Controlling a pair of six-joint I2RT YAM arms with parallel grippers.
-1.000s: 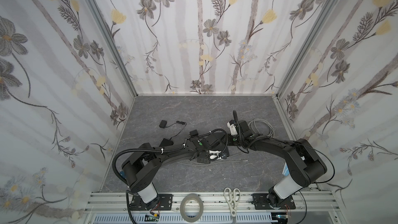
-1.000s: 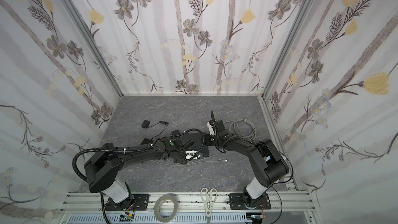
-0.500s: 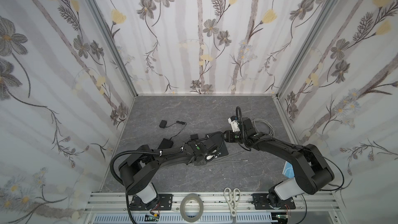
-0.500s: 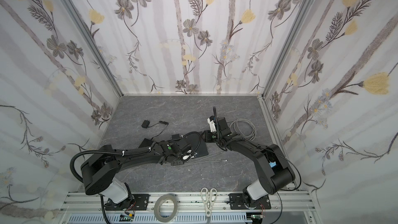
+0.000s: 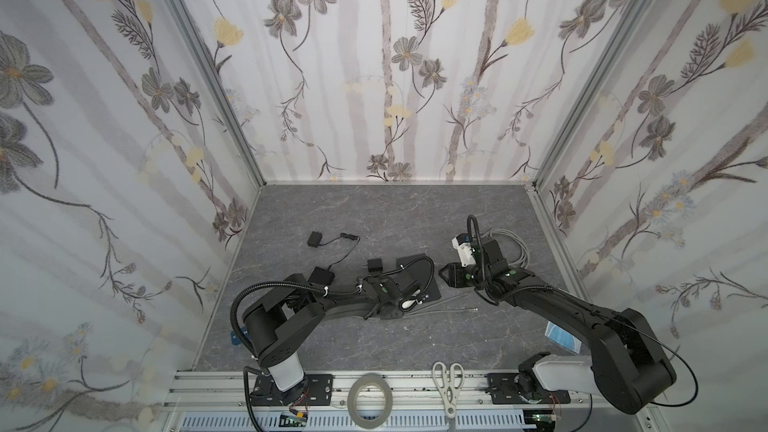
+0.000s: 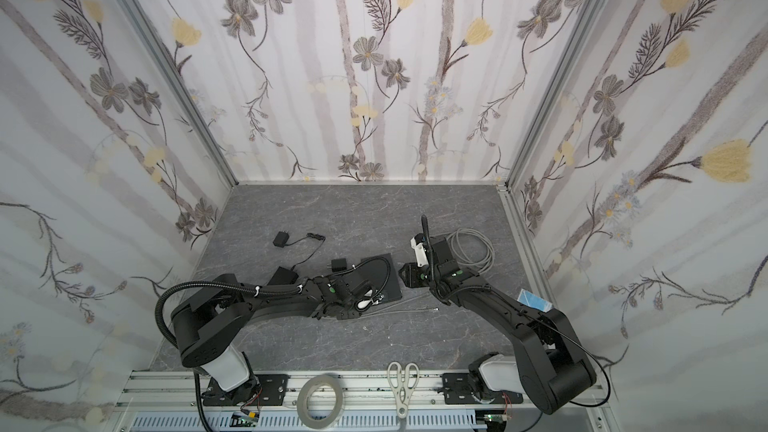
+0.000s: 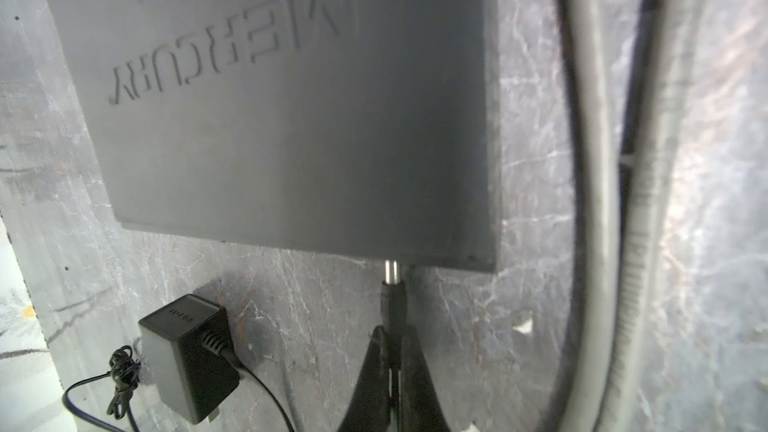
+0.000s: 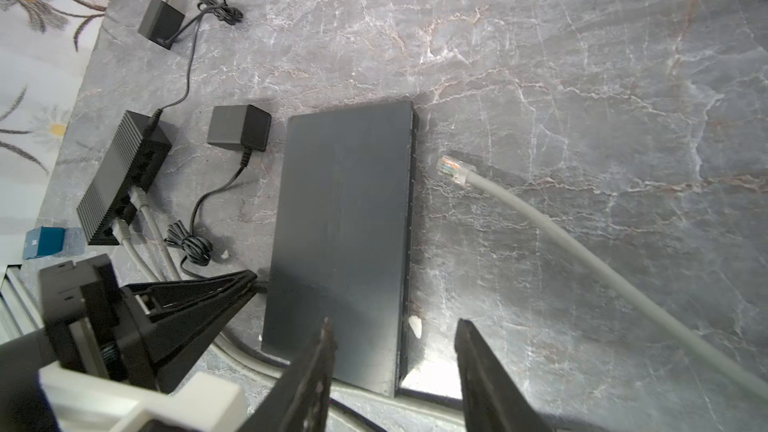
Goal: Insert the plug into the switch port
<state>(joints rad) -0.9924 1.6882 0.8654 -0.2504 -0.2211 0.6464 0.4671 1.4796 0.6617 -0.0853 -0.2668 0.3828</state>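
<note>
The switch (image 7: 291, 118) is a flat dark grey box lying on the table; it also shows in the right wrist view (image 8: 345, 222) and in both top views (image 5: 432, 290) (image 6: 395, 288). The black barrel plug (image 7: 392, 301) points at the switch's side edge. Its metal tip (image 7: 391, 271) is at the switch's edge, not yet pushed into the port, with a short length of bare metal still showing. My left gripper (image 7: 390, 338) is shut on the plug's body. My right gripper (image 8: 395, 338) hangs open over the switch's near corner, holding nothing, at the switch's right edge (image 5: 444, 278).
A grey network cable with a clear plug (image 8: 453, 170) lies right of the switch, its coil (image 5: 511, 247) further right. A black power adapter (image 7: 187, 351), a small black hub (image 8: 124, 176) and another adapter (image 8: 160, 20) lie left. Scissors (image 5: 448, 384) and a tape roll (image 5: 370, 398) rest on the front rail.
The right arm has drawn back a little to the right, its gripper still open beside the switch. The left gripper stays shut on the plug at the switch's edge.
</note>
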